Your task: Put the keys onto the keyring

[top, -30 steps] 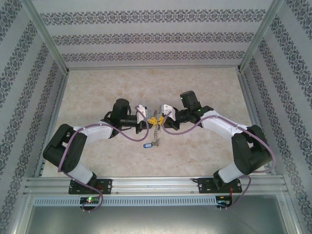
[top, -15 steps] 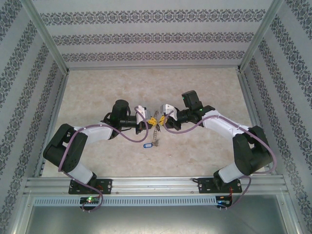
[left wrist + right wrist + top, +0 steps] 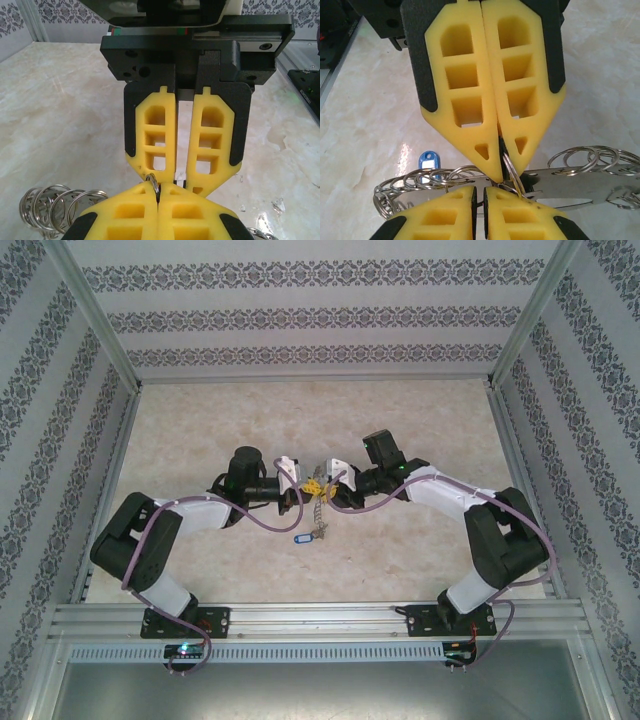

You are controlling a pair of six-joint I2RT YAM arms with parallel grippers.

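Setting: marbled beige table [image 3: 200, 430], patterned paper walls [image 3: 300, 315] on three sides.
Left gripper [image 3: 158, 196]: yellow fingers pressed together, pinching a thin wire ring [image 3: 151, 178] at their very tips; the ring stands up edge-on out of the seam.
Right gripper [image 3: 480, 197]: tip to tip with the left one over mid-table; fingers nearly together with a narrow slit between them. Cannot tell if anything is clamped in it.
Keyring [image 3: 319, 510]: a bunch of silvery loops and metal hanging from where the two grippers meet, trailing toward the near edge.
Loops [image 3: 55, 205]: several overlapping rings fanned out just beside the left fingers, off the table.
Flat metal strip [image 3: 570, 186]: behind the fingertips, running sideways among the rings.
Blue key [image 3: 430, 161] tag: beyond the loops, low by the table, near the bunch's bottom end. Cannot tell whether it is attached.
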